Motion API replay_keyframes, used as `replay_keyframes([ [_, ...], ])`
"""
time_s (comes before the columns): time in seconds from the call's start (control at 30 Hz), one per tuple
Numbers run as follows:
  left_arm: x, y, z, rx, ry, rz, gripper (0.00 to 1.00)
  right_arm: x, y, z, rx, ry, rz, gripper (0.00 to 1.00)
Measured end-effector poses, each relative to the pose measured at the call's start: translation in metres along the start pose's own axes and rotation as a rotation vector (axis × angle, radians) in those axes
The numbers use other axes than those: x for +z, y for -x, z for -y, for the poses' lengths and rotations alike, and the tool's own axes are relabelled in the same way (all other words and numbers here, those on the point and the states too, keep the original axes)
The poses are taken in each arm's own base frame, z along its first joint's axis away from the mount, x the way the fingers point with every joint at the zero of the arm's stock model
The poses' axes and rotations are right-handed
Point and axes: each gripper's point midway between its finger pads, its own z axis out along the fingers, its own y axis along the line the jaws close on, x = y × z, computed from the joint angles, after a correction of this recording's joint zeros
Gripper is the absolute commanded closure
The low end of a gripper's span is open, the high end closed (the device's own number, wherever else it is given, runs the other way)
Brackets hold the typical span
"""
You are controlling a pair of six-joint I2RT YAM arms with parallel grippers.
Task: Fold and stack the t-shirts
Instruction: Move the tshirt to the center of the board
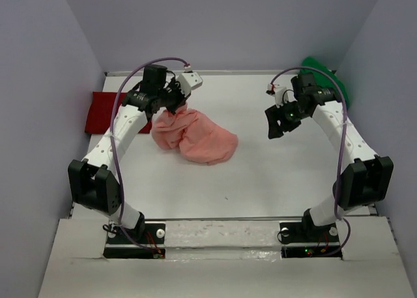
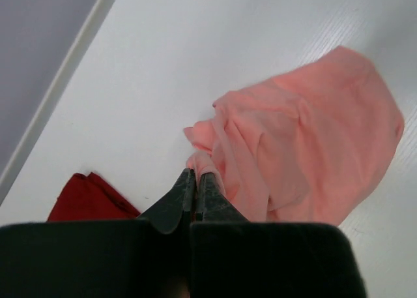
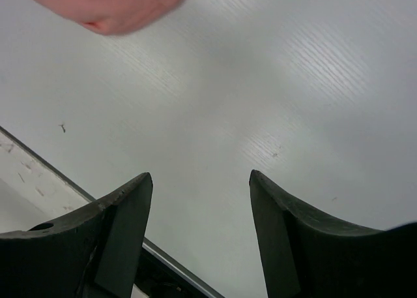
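T-shirts are seen at three places on the table (image 1: pixel 273 174), none stacked yet. The salmon-pink shirt (image 1: pixel 195 136) is bunched in a crumpled heap left of the middle, and an edge of it is pinched between the closed jaws of the left gripper (image 2: pixel 195 184). The deep red shirt (image 1: pixel 107 112) is laid flat at the far left edge, seemingly folded; the green shirt (image 1: pixel 326 73) is heaped in the far right corner. The right gripper (image 1: pixel 279 120) is held above bare table, jaws apart, nothing between them. Two shirts are judged left to fold.
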Motion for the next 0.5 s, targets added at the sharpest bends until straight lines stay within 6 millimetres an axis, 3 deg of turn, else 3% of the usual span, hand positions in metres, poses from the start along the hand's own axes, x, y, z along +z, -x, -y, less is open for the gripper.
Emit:
replay_keyframes([
  [0.13, -0.012, 0.024, 0.0, 0.022, -0.005, 0.042, 1.0, 0.009, 0.005, -0.016, -0.033, 0.046, -0.035, 0.34],
  [0.3, -0.018, 0.033, 0.01, 0.024, -0.039, 0.046, 1.0, 0.03, 0.018, -0.038, -0.05, 0.162, -0.088, 0.38],
  [0.5, -0.047, 0.063, 0.014, 0.035, -0.037, 0.122, 1.0, 0.05, 0.062, -0.051, -0.062, 0.289, -0.075, 0.38],
])
